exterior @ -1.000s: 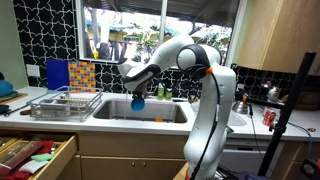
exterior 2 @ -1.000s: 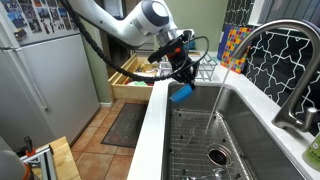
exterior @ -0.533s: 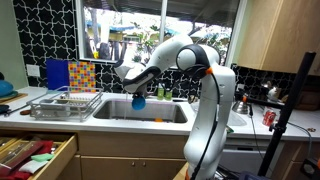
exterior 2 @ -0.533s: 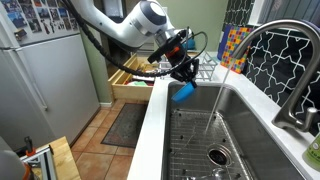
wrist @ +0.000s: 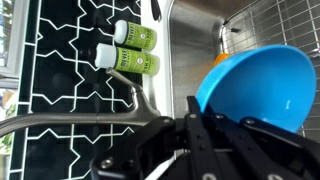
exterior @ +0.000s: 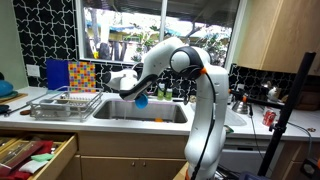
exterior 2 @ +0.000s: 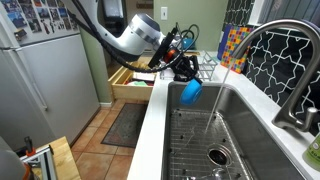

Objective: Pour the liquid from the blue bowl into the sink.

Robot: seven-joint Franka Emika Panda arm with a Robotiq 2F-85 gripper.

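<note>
My gripper (exterior: 137,94) is shut on the rim of the blue bowl (exterior: 141,100) and holds it tilted on its side over the sink (exterior: 140,112). In an exterior view the bowl (exterior 2: 190,91) hangs above the basin (exterior 2: 215,135) near its left wall, just below the gripper (exterior 2: 184,72). In the wrist view the bowl (wrist: 258,88) fills the right side with its hollow facing the camera, the fingers (wrist: 196,118) pinch its rim, and the steel sink (wrist: 205,30) lies behind it.
A wire dish rack (exterior: 65,103) stands on the counter beside the sink, with a colourful board (exterior: 70,75) behind it. The curved faucet (exterior 2: 268,55) rises over the basin. Two green bottles (wrist: 132,48) stand near the sink's edge. An open drawer (exterior: 35,155) sticks out below.
My arm has swung the wrist over and the bowl has moved a little further across the basin and tipped more.
</note>
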